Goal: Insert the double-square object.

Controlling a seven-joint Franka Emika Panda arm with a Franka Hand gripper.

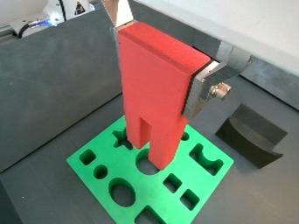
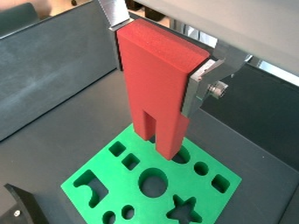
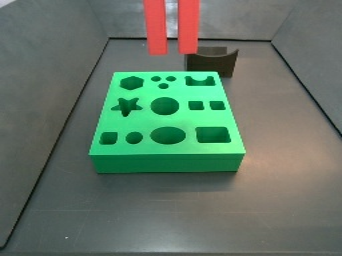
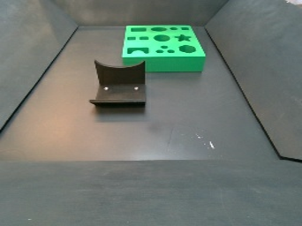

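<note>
The double-square object (image 1: 152, 96) is a tall red slab with two square prongs pointing down. My gripper (image 1: 159, 57) is shut on its upper end, one silver finger (image 1: 198, 92) on each side; both wrist views show this (image 2: 159, 54). The piece (image 2: 158, 96) hangs upright over the green board with shaped holes (image 1: 87, 162). In a side view the prongs (image 3: 173, 27) end above the far edge of the board (image 3: 167, 160), clear of it. The gripper and the red piece are out of frame in the side view where the board (image 4: 165, 64) lies far back.
A dark block with a curved notch (image 3: 214, 62) stands just behind the green board, also seen in a side view (image 4: 118, 88) and in both wrist views (image 1: 251, 136) (image 2: 17, 206). Dark walls enclose the grey floor on all sides.
</note>
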